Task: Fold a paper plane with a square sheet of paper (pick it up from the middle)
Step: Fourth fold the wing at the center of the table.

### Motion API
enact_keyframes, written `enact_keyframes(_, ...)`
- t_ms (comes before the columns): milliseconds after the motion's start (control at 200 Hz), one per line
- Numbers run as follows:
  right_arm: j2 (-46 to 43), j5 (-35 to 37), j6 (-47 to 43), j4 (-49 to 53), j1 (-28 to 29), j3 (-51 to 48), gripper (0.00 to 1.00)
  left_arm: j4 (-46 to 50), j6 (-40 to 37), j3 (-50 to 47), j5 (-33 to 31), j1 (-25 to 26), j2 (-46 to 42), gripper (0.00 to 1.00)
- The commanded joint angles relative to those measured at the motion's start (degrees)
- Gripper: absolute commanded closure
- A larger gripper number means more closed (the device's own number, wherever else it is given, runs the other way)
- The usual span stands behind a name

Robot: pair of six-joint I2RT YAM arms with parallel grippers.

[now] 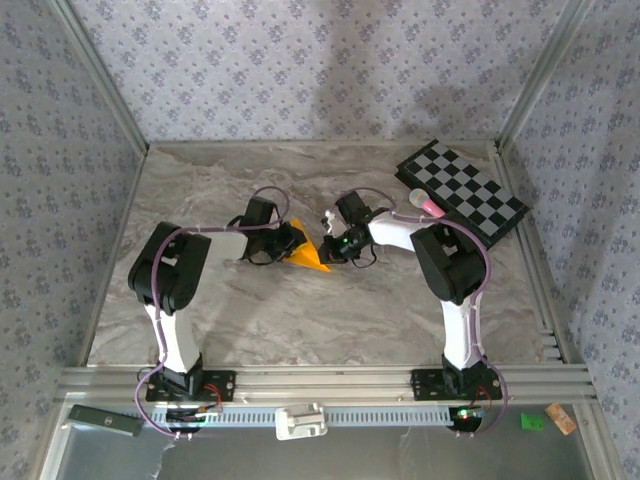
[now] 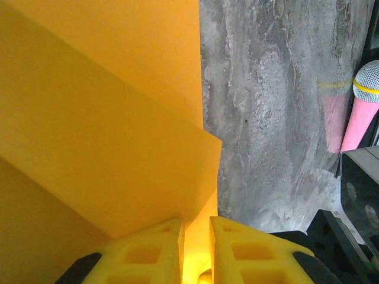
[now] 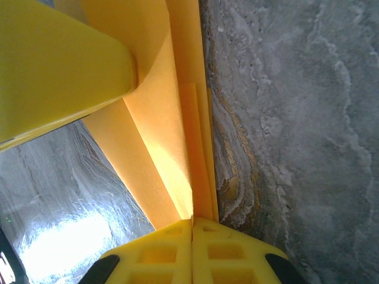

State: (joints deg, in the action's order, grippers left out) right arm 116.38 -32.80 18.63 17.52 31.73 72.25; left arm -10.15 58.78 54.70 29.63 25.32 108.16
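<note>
The right gripper (image 3: 192,228) is pressed fully shut on the paper plane (image 3: 163,130) near its pointed end. The layered flaps are pinched together there, apparently so that the centre crease is kept aligned. The left gripper (image 2: 196,231) is slightly open on the wider part, judged to be bracing it. The orange-yellow paper is thus held between both grippers at the middle of the marble table (image 1: 300,320), well apart from the checkered board (image 1: 462,190).

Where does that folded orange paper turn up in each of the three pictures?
Top view: the folded orange-yellow paper is near the picture's centre, mid-table.
Left wrist view: it spans the left half.
Right wrist view: a narrow band running up the centre-left.
Shared landmark: the grey marbled tabletop.
</note>
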Motion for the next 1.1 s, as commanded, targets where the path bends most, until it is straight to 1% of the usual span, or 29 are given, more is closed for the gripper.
enact_keyframes(0,2.3,3.0,0.2,1.5,-0.5,-1.4,0.93,-0.8,-0.3,1.8,1.3,0.5,1.6,0.82)
enact_keyframes(250,1.5,2.3,-0.1,2.2,-0.7,-1.4,0.90,1.2,-1.4,2.1,0.7,0.5,2.6,0.82)
enact_keyframes(580,-1.8,-1.3,0.1,3.7,-1.9,-1.9,0.85,3.8,-2.3,2.4,-0.1,0.5,3.2,0.83)
enact_keyframes(770,-2.5,-3.6,-0.4,5.1,-2.0,-2.7,0.85,4.5,-2.6,2.4,-0.4,0.5,3.4,0.83)
enact_keyframes(1034,-1.9,-2.6,-0.3,5.2,-2.1,-3.4,0.85,4.9,-2.7,2.6,-0.4,0.5,3.5,0.83)
enact_keyframes(1094,-2.4,-1.9,0.2,5.2,-2.2,-3.4,0.84,5.2,-2.8,2.6,-0.5,0.5,3.5,0.83)
